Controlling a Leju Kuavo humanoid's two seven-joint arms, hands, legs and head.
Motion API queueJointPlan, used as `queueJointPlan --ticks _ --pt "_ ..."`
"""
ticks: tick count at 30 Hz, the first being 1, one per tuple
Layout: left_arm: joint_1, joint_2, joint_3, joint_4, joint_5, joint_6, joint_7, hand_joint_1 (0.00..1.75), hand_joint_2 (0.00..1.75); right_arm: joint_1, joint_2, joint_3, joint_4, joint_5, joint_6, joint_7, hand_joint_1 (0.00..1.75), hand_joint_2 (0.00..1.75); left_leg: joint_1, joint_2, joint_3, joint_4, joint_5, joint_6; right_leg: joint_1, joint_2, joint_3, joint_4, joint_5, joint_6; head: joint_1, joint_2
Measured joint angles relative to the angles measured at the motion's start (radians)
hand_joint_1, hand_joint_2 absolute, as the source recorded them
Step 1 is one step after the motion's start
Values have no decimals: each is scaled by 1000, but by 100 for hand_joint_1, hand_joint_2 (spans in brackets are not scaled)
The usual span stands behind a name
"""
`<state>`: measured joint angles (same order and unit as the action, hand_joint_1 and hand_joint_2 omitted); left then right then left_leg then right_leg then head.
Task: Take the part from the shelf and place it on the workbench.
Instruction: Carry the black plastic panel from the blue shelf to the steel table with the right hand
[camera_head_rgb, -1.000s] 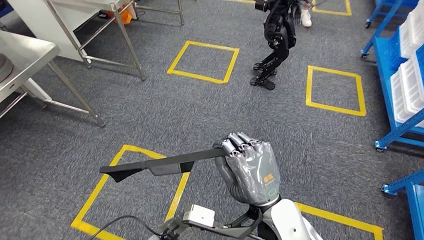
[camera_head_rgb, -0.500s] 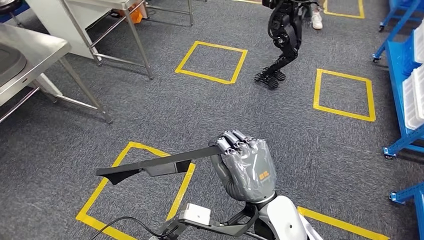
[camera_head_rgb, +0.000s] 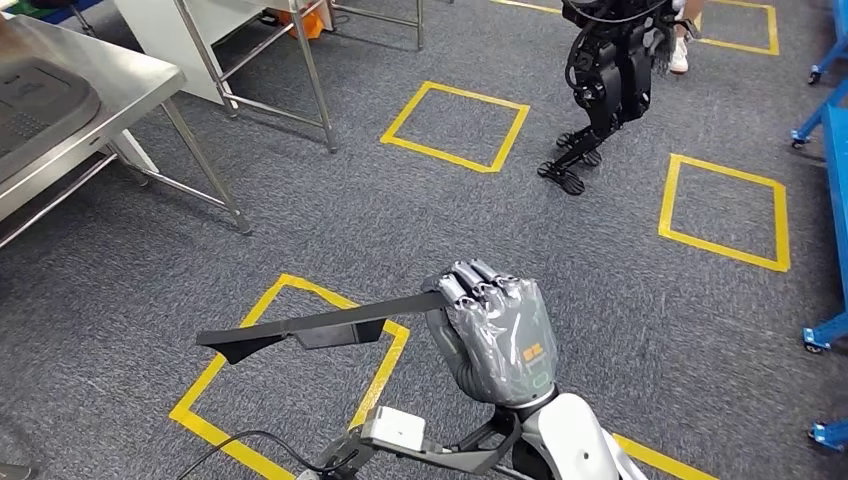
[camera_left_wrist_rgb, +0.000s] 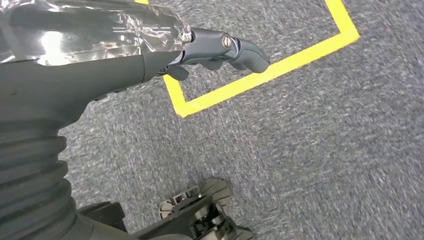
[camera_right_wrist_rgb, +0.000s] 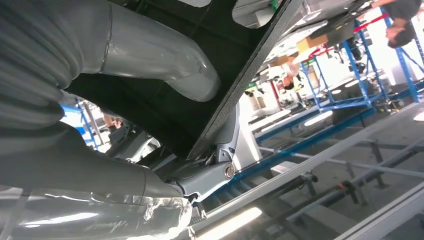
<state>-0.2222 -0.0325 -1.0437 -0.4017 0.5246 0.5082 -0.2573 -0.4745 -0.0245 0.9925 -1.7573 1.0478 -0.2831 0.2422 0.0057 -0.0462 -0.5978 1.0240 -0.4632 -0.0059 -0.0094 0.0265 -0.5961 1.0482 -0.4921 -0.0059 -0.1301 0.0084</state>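
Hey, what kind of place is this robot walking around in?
Probably a robot test floor or factory workshop. Yellow taped squares mark the grey carpet, a steel workbench stands to the left, blue shelving lines the right, and another black legged robot stands ahead.

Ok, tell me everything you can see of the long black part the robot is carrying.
The long flat black part looks like matte, textured plastic: a broad panel with cut-out holes, seen nearly edge-on from the head. It lies roughly level above the grey carpet, over a yellow tape square. The right hand grips one end, fingers curled over its top edge; the rest sticks out unsupported toward the robot's left. In the right wrist view its dark underside rests against the thick grey thumb. Nothing else touches it.
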Motion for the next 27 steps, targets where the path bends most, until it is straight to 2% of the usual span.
queueJointPlan --ticks 1,3,5,6,8,9,10,11,13,14,15,16,18,20,22,23,24,25,26,27 --pt "0 0 0 0 0 0 0 0 175 0 0 0 0 1 0 1 175 175 0 -3 -4 3 0 -5 2 4 3 -8 -4 -3 0 0" --pt "1 0 0 0 0 0 0 0 175 0 0 1 0 3 0 3 175 175 3 -7 -6 4 -1 -16 4 -3 3 -15 0 -14 -2 0" --pt "1 0 0 -1 0 0 0 0 175 -2 0 1 0 6 1 3 175 175 3 8 -17 37 -23 -26 2 -14 8 -23 4 -25 -7 0" --pt "0 0 0 -1 0 0 0 0 175 -3 0 1 0 7 1 4 175 175 4 18 -36 81 -49 -31 1 -22 10 -25 5 -29 -10 0" --pt "0 0 0 -1 0 0 0 0 175 -4 0 1 0 8 1 4 175 175 6 31 -94 206 -107 -38 3 -36 11 -25 3 -34 -15 0" --pt "1 0 0 -1 0 1 1 0 175 -3 0 2 0 8 1 4 175 175 7 32 -118 255 -122 -40 5 -43 12 -25 2 -35 -16 0" --pt "3 0 0 -1 0 2 1 0 175 -3 0 2 1 7 0 3 175 175 7 34 -128 273 -120 -40 5 -50 13 -24 0 -36 -17 0" --pt "5 0 0 -1 0 3 1 0 175 -3 0 2 1 6 0 2 175 175 7 36 -119 254 -101 -39 6 -57 14 -24 -1 -35 -17 0" --pt "5 0 1 -1 1 4 1 0 175 -3 1 2 1 4 -1 -2 175 175 6 54 -55 121 -35 -33 6 -68 20 -24 -6 -32 -18 0" --pt "4 0 1 -1 1 5 1 0 175 -3 1 2 1 3 -1 -4 175 175 2 65 -26 59 -11 -28 8 -73 22 -24 -8 -28 -18 0" --pt "4 0 2 -1 1 6 1 0 175 -3 1 2 2 1 -1 -6 175 175 -2 73 -9 19 1 -22 9 -77 23 -23 -10 -24 -17 0" --pt "4 0 2 -1 1 6 1 0 175 -3 1 2 2 0 -2 -8 175 175 -6 77 -5 3 2 -17 10 -81 23 -24 -10 -20 -16 0" --pt "6 1 4 -1 2 6 1 0 175 -4 1 2 3 -2 -2 -9 175 175 -7 66 -6 -2 5 -6 11 -88 24 -26 -13 -10 -15 0" --pt "7 1 6 -1 3 8 0 0 175 -4 1 3 3 -3 -2 -10 175 175 -3 55 -1 -13 10 6 8 -73 16 1 -36 -1 -13 0" --pt "6 1 7 -1 3 9 0 0 175 -5 2 3 3 -4 -2 -11 175 175 -1 46 3 -19 13 16 6 -44 -31 105 -94 3 -8 0" --pt "6 1 7 -1 3 9 0 0 175 -4 1 4 4 -4 -2 -11 175 175 -1 41 2 -19 13 18 6 -36 -65 176 -125 5 -5 0" --pt "7 1 7 -1 3 9 0 0 175 -3 1 4 5 -4 -2 -11 175 175 -2 34 2 -18 13 19 6 -32 -96 234 -143 6 -4 0" --pt "7 1 7 -1 3 9 -1 0 175 -3 1 5 6 -4 -2 -11 175 175 -2 27 2 -17 13 19 5 -31 -113 263 -142 6 -3 0" --pt "8 1 8 -1 3 9 -1 0 175 -3 1 6 7 -4 -2 -11 175 175 -2 19 2 -16 12 19 5 -30 -111 250 -120 6 -2 0" --pt "8 1 9 -1 3 9 -1 0 175 -3 1 7 8 -4 -2 -11 175 175 -2 10 3 -13 11 18 4 -27 -91 200 -83 4 -2 0"
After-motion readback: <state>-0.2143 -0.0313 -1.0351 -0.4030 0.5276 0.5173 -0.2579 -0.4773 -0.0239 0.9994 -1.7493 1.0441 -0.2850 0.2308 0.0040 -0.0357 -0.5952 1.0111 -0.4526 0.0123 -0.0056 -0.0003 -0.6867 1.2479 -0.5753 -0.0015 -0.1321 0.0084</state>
